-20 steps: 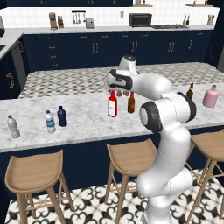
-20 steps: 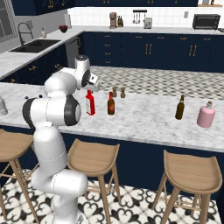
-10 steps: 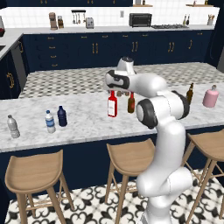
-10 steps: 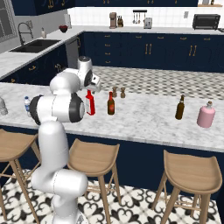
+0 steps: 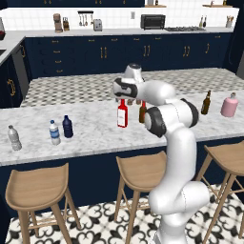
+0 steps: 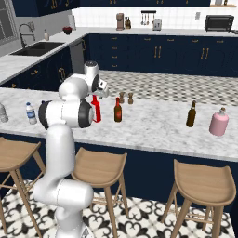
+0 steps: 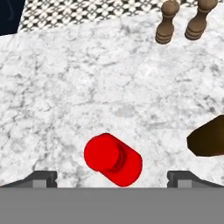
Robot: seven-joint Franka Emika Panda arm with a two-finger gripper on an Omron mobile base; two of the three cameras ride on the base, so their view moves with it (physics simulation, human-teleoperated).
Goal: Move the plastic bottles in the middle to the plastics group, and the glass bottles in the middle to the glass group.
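The red glass bottle [image 5: 122, 114] [image 6: 96, 109] stands mid-counter, its white label facing the stools. From above, its red top [image 7: 113, 159] lies between my fingertips [image 7: 42, 178]. My gripper [image 5: 122, 96] [image 6: 100, 93] [image 7: 113, 179] hangs open just above it, touching nothing. The slim brown bottle [image 5: 142, 112] [image 6: 118, 110] [image 7: 208, 141] stands just right of it. At the left, a navy bottle [image 5: 67, 127] stands beside the blue-labelled water bottle [image 5: 54, 132] [image 6: 30, 113] and a greyish one [image 5: 14, 137]. The amber bottle [image 5: 206, 102] [image 6: 191, 114] and the pink bottle [image 5: 230, 105] [image 6: 218, 122] stand at the right.
Two small brown shakers [image 7: 167, 22] [image 6: 122, 97] stand behind the middle bottles. The marble counter [image 5: 95, 138] has bare stretches between the groups. Wooden stools [image 5: 143, 167] line its near side. A sink [image 6: 37, 46] lies far left.
The hand has swung a little left and lower, over the red bottle. The jaws have stayed open and no bottle has moved.
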